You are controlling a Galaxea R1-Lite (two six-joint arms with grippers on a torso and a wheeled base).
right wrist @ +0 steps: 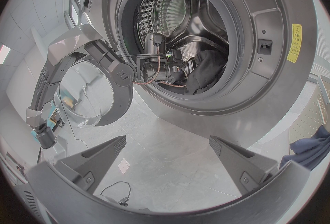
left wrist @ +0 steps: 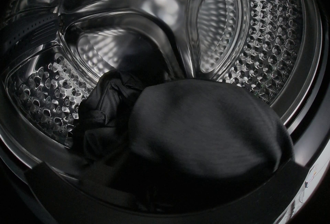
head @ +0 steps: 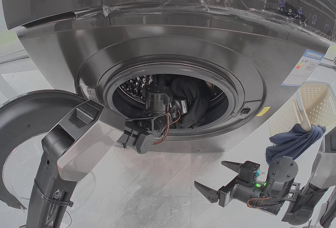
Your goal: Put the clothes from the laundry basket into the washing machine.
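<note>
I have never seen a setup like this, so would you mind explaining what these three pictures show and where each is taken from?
This is a two-armed robot loading a washing machine. The head view looks down from the robot's head: the machine's round door hangs open on the left, and the left arm has its wrist inside the drum. The left wrist view comes from that arm's wrist, so it looks inside the drum, where black clothes lie. The right wrist view comes from the other wrist; the right gripper, a two-fingered claw, is open, holds nothing and hangs above the floor. At the right stands the laundry basket, with a blue garment draped over its rim.
</note>
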